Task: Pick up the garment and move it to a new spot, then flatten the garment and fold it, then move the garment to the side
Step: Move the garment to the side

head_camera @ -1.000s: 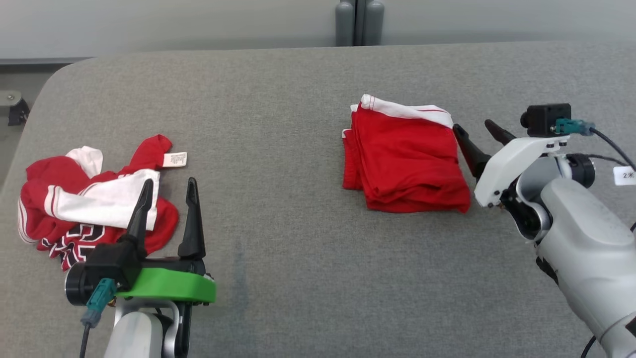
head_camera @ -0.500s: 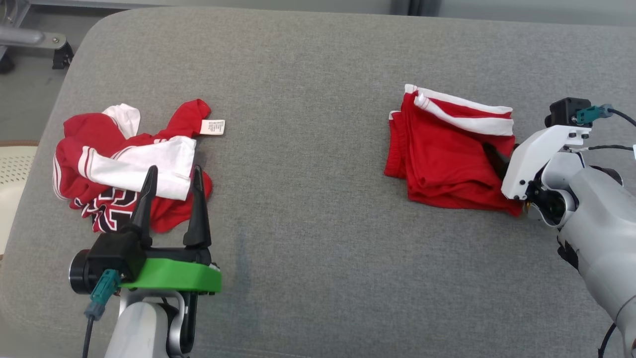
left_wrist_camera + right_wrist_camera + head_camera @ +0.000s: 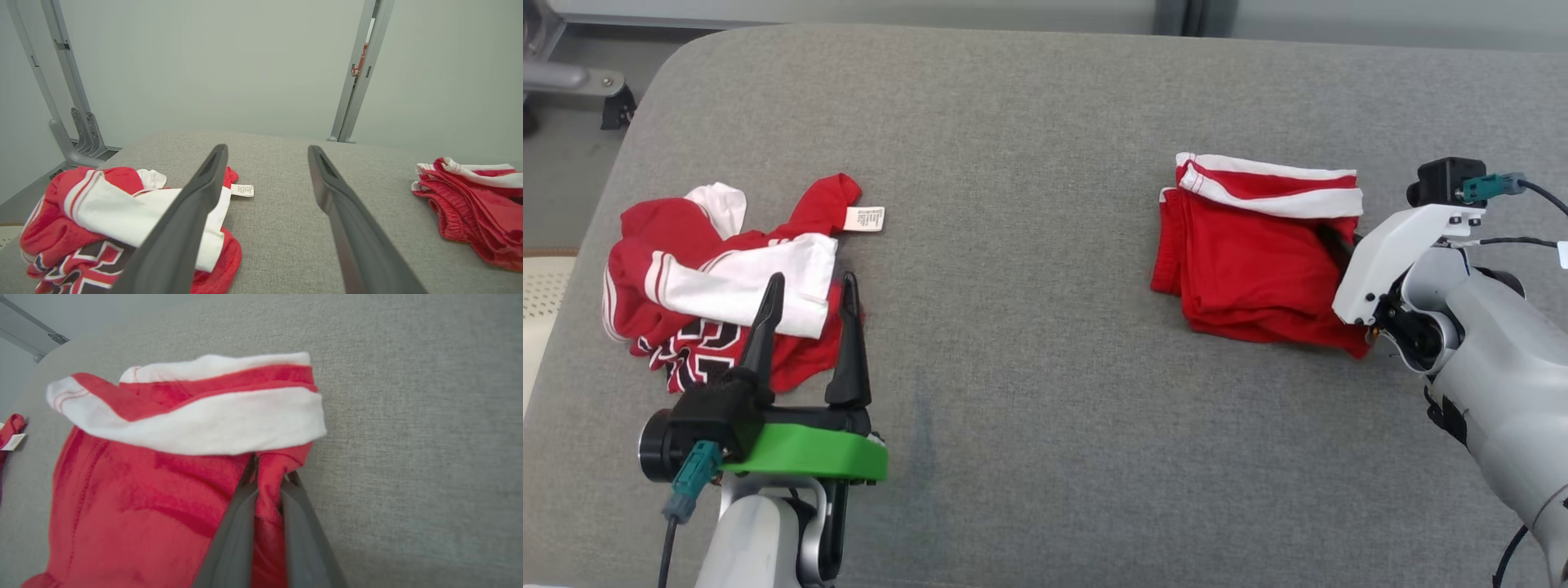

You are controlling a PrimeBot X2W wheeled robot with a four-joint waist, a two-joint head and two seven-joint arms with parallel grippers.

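The garment [image 3: 1241, 261] is a folded red piece with a white band, lying on the right of the grey table [image 3: 1013, 367]. My right gripper [image 3: 1335, 245] is shut on its right edge. In the right wrist view, red cloth [image 3: 143, 490] is pinched between the two dark fingers of that gripper [image 3: 269, 477], just under the white band. My left gripper [image 3: 812, 286] stands open at the lower left with nothing between its fingers, its tips over the edge of a crumpled pile. The left wrist view shows this gripper [image 3: 267, 151] open and the garment [image 3: 470, 204] off to the right.
A crumpled red, white and black jersey [image 3: 727, 278] with a white label [image 3: 864, 219] lies at the table's left, also in the left wrist view [image 3: 102, 204]. The table's rounded left edge drops to the floor, where a metal frame [image 3: 572, 77] stands.
My right gripper went from open beside the garment to shut on its right edge, and the white band shifted. The head camera moved, shifting the whole picture. The left arm stayed put.
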